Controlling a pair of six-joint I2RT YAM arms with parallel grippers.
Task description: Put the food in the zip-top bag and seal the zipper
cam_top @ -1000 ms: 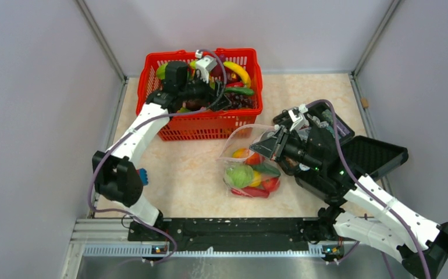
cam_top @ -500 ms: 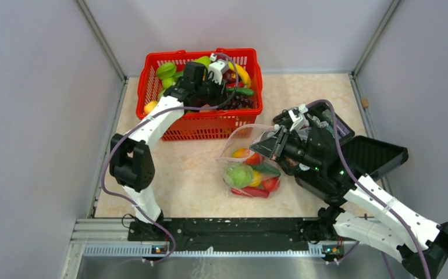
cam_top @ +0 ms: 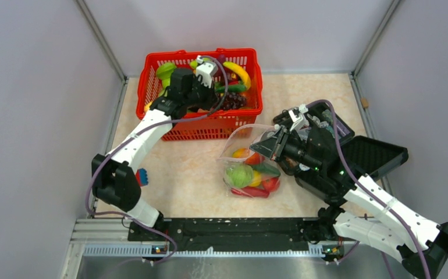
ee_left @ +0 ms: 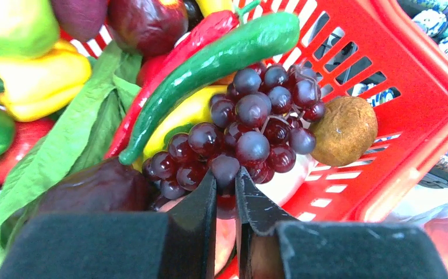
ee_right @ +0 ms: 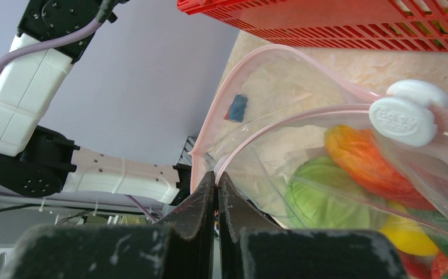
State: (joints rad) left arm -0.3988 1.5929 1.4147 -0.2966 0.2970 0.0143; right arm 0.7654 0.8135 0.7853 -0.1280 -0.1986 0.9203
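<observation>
My left gripper (ee_left: pixel 226 174) is down inside the red basket (ee_left: pixel 431 87), shut on one berry at the near end of the purple grapes (ee_left: pixel 251 133). A green cucumber (ee_left: pixel 210 64) and a red chili (ee_left: pixel 192 43) lie just behind the bunch. From above, the left gripper (cam_top: pixel 214 93) hangs over the basket's right half. The zip-top bag (cam_top: pixel 248 165) lies mid-table with a green cabbage (cam_top: pixel 239 174) and other food inside. My right gripper (ee_right: pixel 217 174) is shut on the pink zipper (ee_right: pixel 280 125) strip, which holds the mouth up and open. A white slider (ee_right: pixel 411 119) sits on the strip.
The basket (cam_top: pixel 210 125) stands at the back centre, full of toy produce, including a yellow pepper (ee_left: pixel 35 78) and a brown round fruit (ee_left: pixel 344 131). An open black case (cam_top: pixel 373 157) lies right of the bag, under my right arm. Grey walls close in the table.
My left gripper has gone from wide open to shut on the grapes, while its arm shifted over the basket. The right gripper and the bag have not moved.
</observation>
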